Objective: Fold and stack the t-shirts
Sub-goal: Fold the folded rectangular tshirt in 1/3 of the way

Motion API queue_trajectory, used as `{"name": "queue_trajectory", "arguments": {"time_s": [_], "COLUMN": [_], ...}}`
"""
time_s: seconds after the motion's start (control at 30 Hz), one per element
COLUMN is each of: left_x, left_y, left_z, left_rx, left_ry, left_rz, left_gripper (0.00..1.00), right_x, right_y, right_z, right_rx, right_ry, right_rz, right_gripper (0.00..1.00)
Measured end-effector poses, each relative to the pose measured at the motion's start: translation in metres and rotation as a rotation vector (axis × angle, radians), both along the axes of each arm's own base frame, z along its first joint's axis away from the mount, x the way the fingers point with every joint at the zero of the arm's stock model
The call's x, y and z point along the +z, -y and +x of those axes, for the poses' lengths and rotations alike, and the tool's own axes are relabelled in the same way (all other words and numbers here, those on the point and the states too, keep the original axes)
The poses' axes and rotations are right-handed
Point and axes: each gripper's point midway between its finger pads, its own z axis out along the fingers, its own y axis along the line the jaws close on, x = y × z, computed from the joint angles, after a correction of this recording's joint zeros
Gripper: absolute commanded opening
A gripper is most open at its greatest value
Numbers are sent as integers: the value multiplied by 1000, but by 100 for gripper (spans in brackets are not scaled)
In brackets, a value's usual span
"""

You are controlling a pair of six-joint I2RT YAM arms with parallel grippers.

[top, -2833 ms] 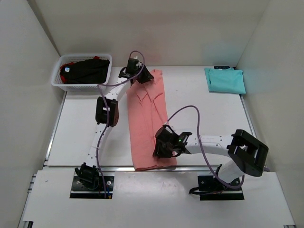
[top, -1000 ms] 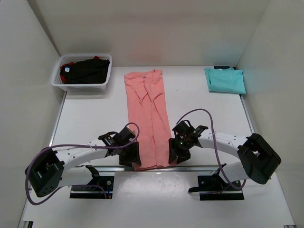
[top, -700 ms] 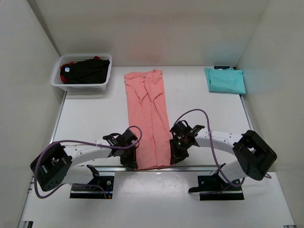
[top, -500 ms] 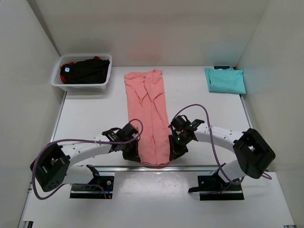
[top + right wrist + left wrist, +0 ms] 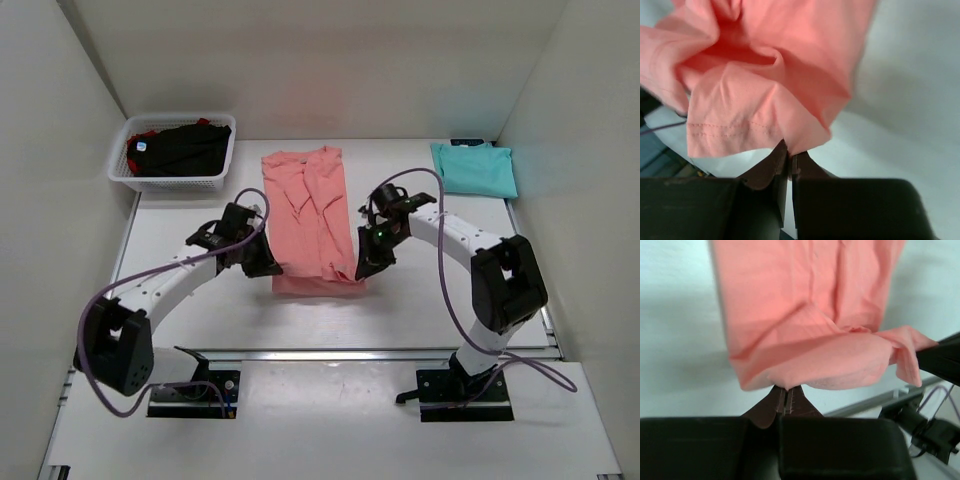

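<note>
The white table [image 5: 450, 270] is occupied at its middle by the salmon-pink t-shirt [image 5: 312, 210], which is laid as a long strip running from far to near. Its near end is raised off the surface and doubled toward the far end, evidently so that the strip can be folded in half. At the far left corner the white mesh basket [image 5: 170, 183] is filled with a black t-shirt [image 5: 182, 145] and a glimpse of a red t-shirt [image 5: 147, 131], judged to be awaiting their turn. At the far right corner the teal t-shirt [image 5: 475, 168] is set down folded, presumably where the stack is to be built. The raised end's left corner is pinched by the left gripper [image 5: 270, 268] and its right corner by the right gripper [image 5: 363, 270]. Both pairs of fingers are pressed fully together on the cloth, so that the edge is held roughly level between them.
</note>
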Motion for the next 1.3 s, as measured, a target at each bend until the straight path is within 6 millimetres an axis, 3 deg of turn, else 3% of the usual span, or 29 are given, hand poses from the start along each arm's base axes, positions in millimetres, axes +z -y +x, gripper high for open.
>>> {"name": "queue_trajectory", "arguments": {"time_s": [0.1,0.2,0.47,0.87,0.9,0.93,0.97,1.03,1.1,1.2,1.3], "left_x": [-9,-17,-18,-18,-19,-20,-22,-26,-31,-28,-13], "left_y": [-11,-10,-13,-19,-19,-19,-19,-20,-22,-25,-36], "left_z": [19,33,62,116,120,124,128,135,142,160,182], "left_rx": [35,29,48,87,89,92,91,99,117,176,273], "left_ry": [-17,-29,-14,13,13,14,16,10,5,37,114], "left_rz": [22,39,43,35,34,33,33,27,18,-54,-144], "left_gripper": [0,0,0,0,2,20,28,36,45,50,46], "right_x": [-2,-4,8,8,8,9,9,9,10,15,26], "right_y": [9,11,-2,-4,-5,-6,-8,-11,-14,-14,-11], "right_z": [26,54,118,182,189,195,201,217,232,243,257], "right_rx": [-46,-74,-66,-92,-94,-94,-96,-97,-102,-119,-157], "right_ry": [-6,2,63,82,89,95,100,124,154,188,255], "right_rz": [2,6,29,33,36,39,43,50,57,48,26], "right_gripper": [0,0,0,0,2,12,15,32,40,44,47]}}
